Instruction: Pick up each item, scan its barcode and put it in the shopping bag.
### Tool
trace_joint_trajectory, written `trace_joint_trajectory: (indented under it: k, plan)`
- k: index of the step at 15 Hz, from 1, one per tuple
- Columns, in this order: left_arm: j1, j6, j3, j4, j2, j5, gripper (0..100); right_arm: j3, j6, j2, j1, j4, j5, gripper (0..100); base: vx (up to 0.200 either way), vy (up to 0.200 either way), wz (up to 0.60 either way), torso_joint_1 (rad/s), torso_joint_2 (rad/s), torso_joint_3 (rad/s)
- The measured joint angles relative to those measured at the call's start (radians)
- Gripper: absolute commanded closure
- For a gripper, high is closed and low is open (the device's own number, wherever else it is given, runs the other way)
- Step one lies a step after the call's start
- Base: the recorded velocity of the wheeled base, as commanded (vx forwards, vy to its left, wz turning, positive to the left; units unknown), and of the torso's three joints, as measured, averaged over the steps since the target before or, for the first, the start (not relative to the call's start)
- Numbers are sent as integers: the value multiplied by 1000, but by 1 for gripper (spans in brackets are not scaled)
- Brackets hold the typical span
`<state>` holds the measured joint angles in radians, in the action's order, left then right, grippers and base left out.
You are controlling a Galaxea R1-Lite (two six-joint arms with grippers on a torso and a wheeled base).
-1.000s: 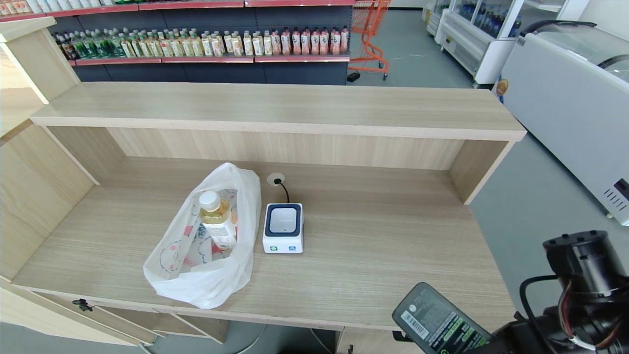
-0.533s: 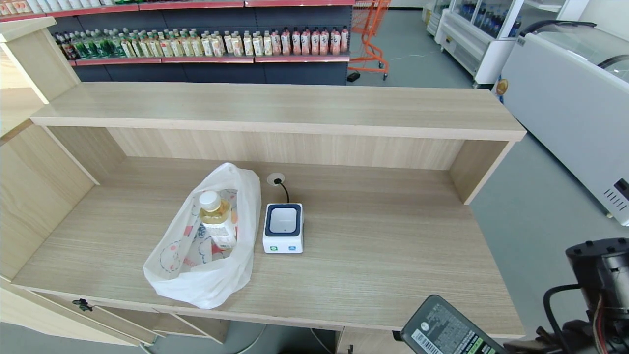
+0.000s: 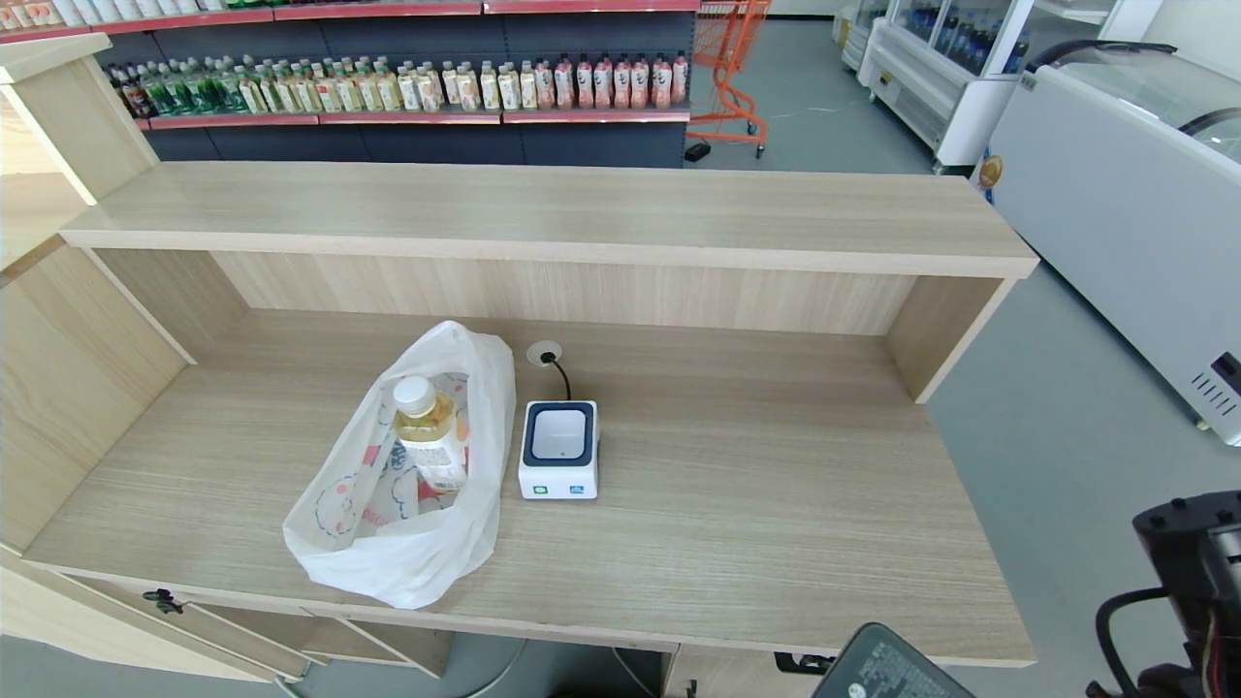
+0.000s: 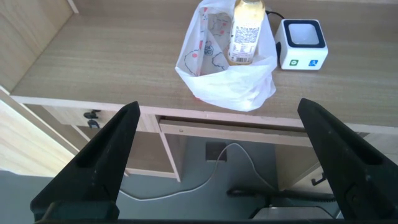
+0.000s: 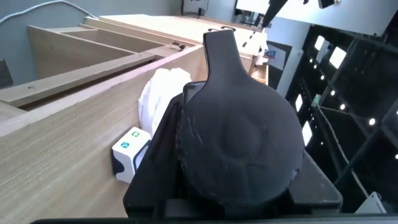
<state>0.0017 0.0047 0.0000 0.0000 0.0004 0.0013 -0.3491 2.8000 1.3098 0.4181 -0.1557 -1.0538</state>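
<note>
Two dark fingers (image 4: 102, 168) of my left gripper (image 4: 219, 111) stand spread wide with nothing between them, held off the near edge of the counter (image 4: 93, 68). On the counter's left half the white shopping bag (image 3: 388, 543) sits open, with a white-capped bottle (image 3: 427, 431) of yellow drink inside it. Just beside the bag, on its right, the white barcode scanner (image 3: 558, 448) faces up. Its cable (image 3: 559, 376) runs to a hole (image 3: 543, 349) in the counter behind it. Far right, off the counter's front edge, a dark flat pack (image 3: 887, 669) hangs in the air by my right arm (image 3: 1188, 572). My right gripper (image 5: 224, 106) has hold of it, though the pack hides the fingers themselves.
</note>
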Motion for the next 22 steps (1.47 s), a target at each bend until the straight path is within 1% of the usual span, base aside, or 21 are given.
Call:
trace_joint_trajectory:
  k: [4,16,17,18,20,22]
  plan:
    - [-1,0,0,0,0,0,0,0,0,-3,27,0,0,100,0,0,0,0,0,0]
    - [0,0,0,0,0,0,0,-3,0,-2,61,1,1,100,0,0,0,0,0,0]
    - [0,0,0,0,0,0,0,-10,-27,-3,58,-1,1,100,0,0,0,0,0,0]
    - [-1,0,0,0,0,0,0,-19,-109,-4,52,-6,2,100,0,0,0,0,0,0]
    - [-1,0,0,0,0,0,0,-37,-421,-20,3,-9,5,100,0,0,0,0,0,0]
    - [-1,0,0,0,0,0,0,-60,-735,-56,-127,-30,9,100,0,0,0,0,0,0]
